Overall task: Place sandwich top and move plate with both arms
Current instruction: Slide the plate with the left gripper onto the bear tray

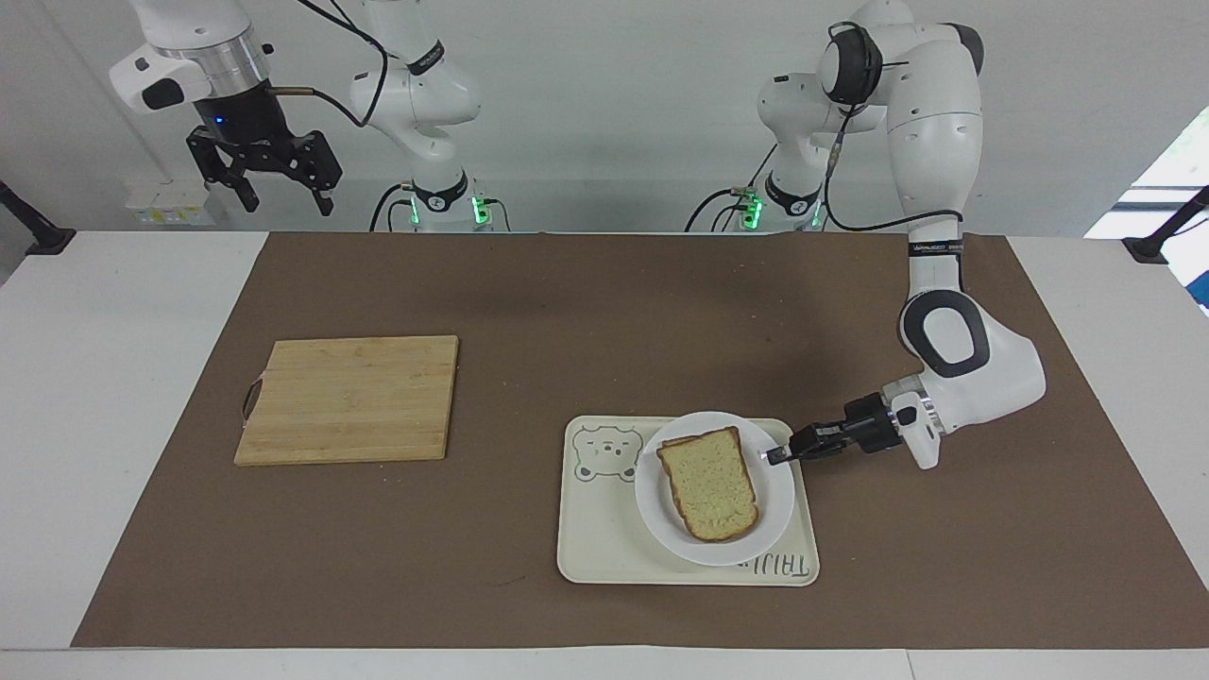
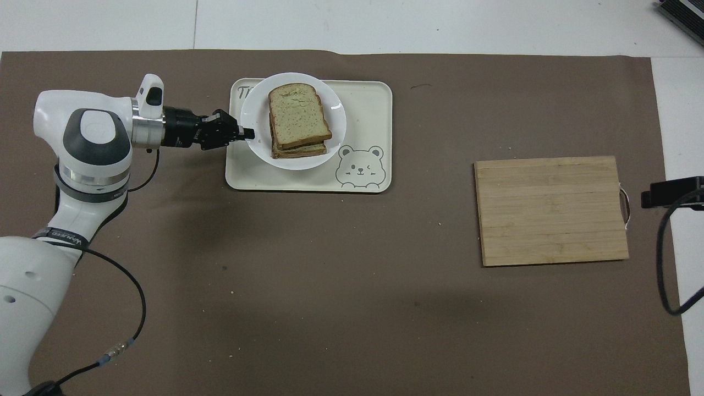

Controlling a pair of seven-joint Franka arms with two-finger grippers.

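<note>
The white plate (image 1: 776, 501) is over the cream bear tray (image 1: 604, 543), at the tray's end toward the left arm. I cannot tell whether it rests on the tray. The sandwich top (image 1: 710, 486), a plain bread slice, lies on another slice on the plate. My left gripper (image 1: 776, 457) is shut on the plate's rim, at the side toward the left arm's end. In the overhead view the left gripper (image 2: 248, 132) pinches the plate (image 2: 257, 113) beside the sandwich top (image 2: 298, 114). My right gripper (image 1: 274, 194) waits open, raised high at the right arm's end.
The bear tray (image 2: 363, 104) lies on the brown mat. A wooden cutting board (image 1: 349, 399) lies toward the right arm's end, also seen in the overhead view (image 2: 551, 210). White table borders the mat on all sides but the robots' side.
</note>
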